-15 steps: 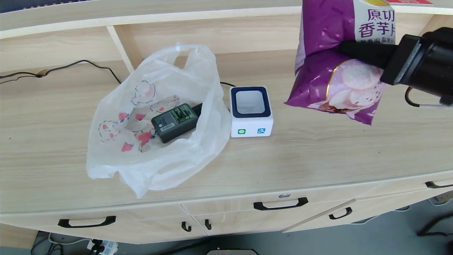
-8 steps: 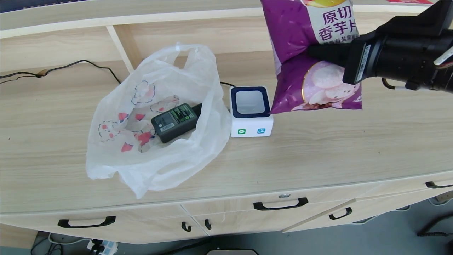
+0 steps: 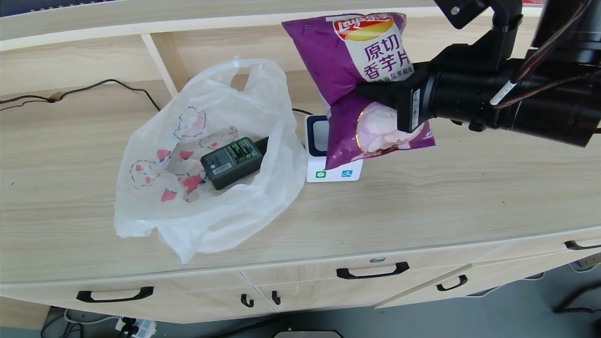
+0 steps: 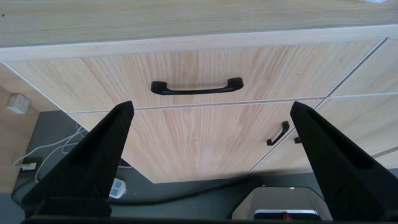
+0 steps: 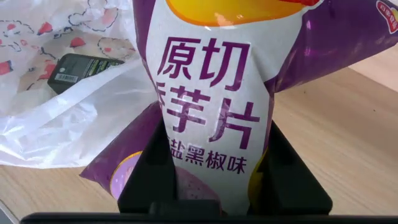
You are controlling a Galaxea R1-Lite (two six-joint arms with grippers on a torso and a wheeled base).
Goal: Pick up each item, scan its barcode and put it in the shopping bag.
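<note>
My right gripper (image 3: 368, 89) is shut on a purple chip bag (image 3: 361, 70), holding it in the air over the white barcode scanner (image 3: 334, 162), whose top window is half hidden by the bag. In the right wrist view the chip bag (image 5: 211, 106) sits pinched between the black fingers (image 5: 146, 165). The open white plastic shopping bag (image 3: 206, 155) lies left of the scanner with a black power adapter (image 3: 232, 162) inside it; the adapter (image 5: 78, 70) and shopping bag (image 5: 68, 118) also show behind the chips. My left gripper (image 4: 208, 162) is open, hanging low in front of the cabinet drawers.
A black cable (image 3: 94, 89) runs along the counter at the back left. A wooden shelf divider (image 3: 164, 61) rises behind the shopping bag. Drawer handles (image 3: 372, 271) line the counter's front, one of the drawer handles (image 4: 196, 88) facing the left gripper.
My right arm has carried the chip bag leftward from the counter's right side until it hangs over the scanner. The bag has also tilted, its top now in view.
</note>
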